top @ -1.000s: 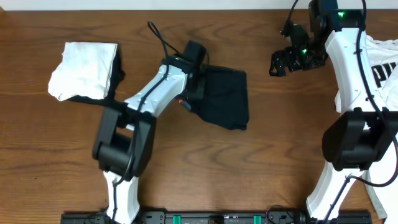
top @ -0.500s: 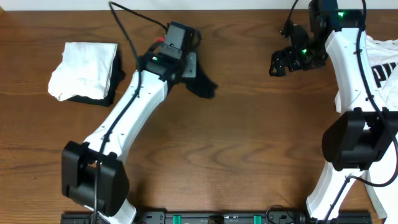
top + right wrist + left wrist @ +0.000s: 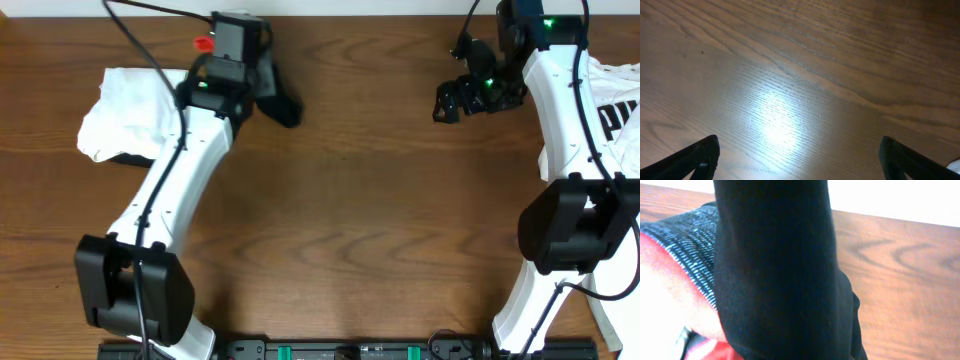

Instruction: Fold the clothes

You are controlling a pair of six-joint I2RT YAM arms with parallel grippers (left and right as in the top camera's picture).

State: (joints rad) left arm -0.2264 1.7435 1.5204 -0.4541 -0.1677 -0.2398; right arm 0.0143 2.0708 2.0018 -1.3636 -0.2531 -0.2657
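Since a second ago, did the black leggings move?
Yes. The black leggings went left and toward the far edge of the table, carried by the left gripper, and are now near the white cloth.

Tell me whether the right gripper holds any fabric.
No: the right gripper stands open over the brown wooden table, with nothing between its jaws.

Leggings [image 3: 775, 270] — matt blk ribbed cloth; table [image 3: 800, 75] — glossy wood w/ visible grain.
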